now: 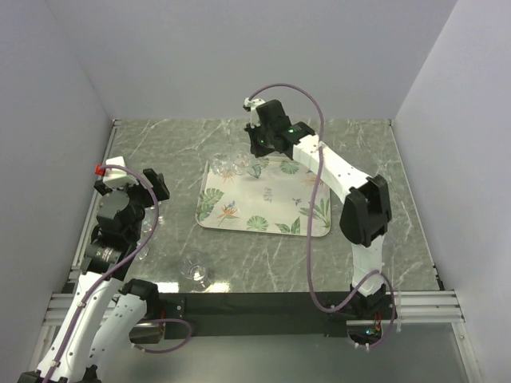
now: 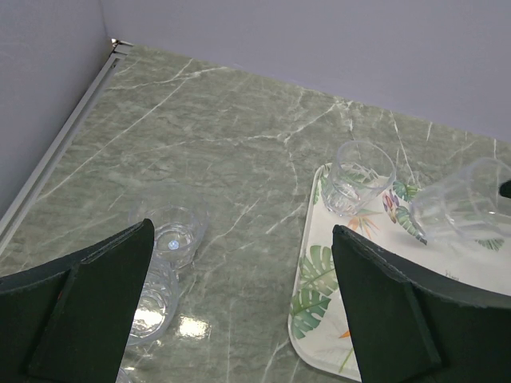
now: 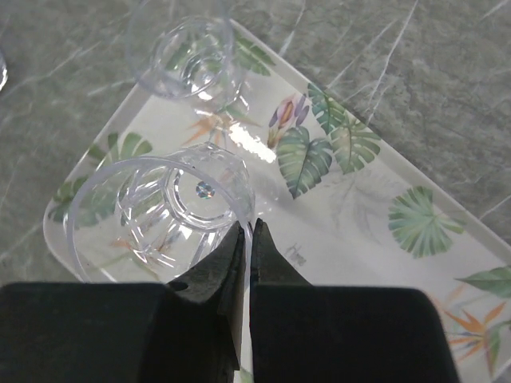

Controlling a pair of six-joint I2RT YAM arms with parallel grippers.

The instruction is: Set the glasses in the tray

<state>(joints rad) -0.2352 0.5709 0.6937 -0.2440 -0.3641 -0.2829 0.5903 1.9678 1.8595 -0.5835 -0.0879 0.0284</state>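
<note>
My right gripper [image 3: 247,233] is pinched shut on the rim of a tilted glass [image 3: 160,211] over the tray [image 3: 359,215]; I can't tell whether it touches down. A second glass [image 3: 192,60] stands upright in the tray just beyond. My left gripper [image 2: 241,233] gapes wide and holds nothing, above the table [image 2: 239,128], where two more glasses [image 2: 177,230] sit side by side.

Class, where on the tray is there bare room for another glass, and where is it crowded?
Bare: the tray's near half and right end, between its near rim and the right arm. Crowded: its far left corner, where one glass stands and the right jaws hold a second glass tilted beside it.
</note>
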